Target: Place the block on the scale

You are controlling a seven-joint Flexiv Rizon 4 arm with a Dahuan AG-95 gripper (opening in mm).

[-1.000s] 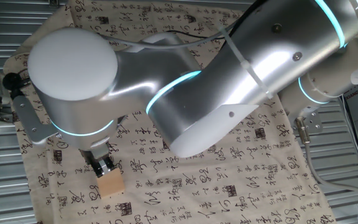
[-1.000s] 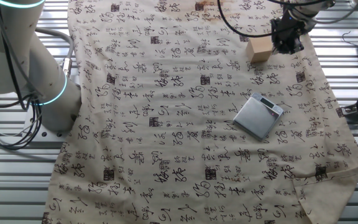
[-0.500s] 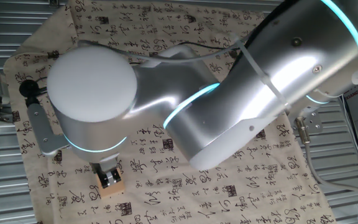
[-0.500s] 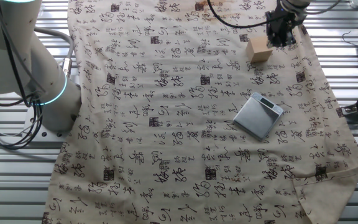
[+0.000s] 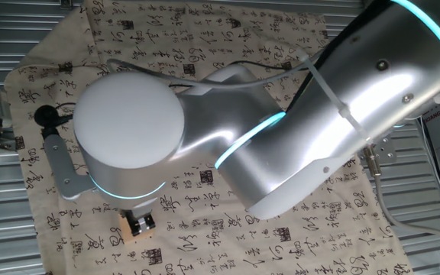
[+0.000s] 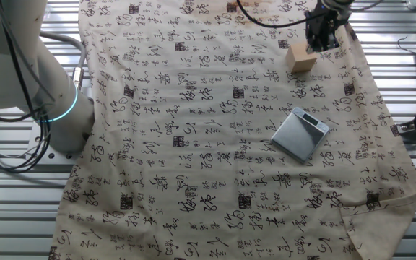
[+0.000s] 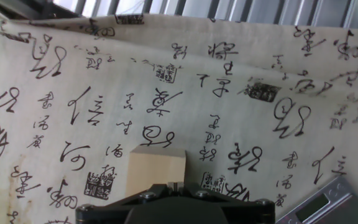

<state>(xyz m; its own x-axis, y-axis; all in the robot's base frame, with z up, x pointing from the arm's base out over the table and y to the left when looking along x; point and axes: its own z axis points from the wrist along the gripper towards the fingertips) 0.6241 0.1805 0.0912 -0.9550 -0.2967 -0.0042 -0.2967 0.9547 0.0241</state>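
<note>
pincer over the block
the pincer [image 6: 316,43] has moved above the block [image 6: 301,58]; grip state unclear, scale [image 6: 300,134] well apart, pickup pending.

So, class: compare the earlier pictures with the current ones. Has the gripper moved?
Yes. In the other fixed view the gripper has shifted left, from beside the block to over its upper right edge; the block and the scale lie unchanged.
</note>
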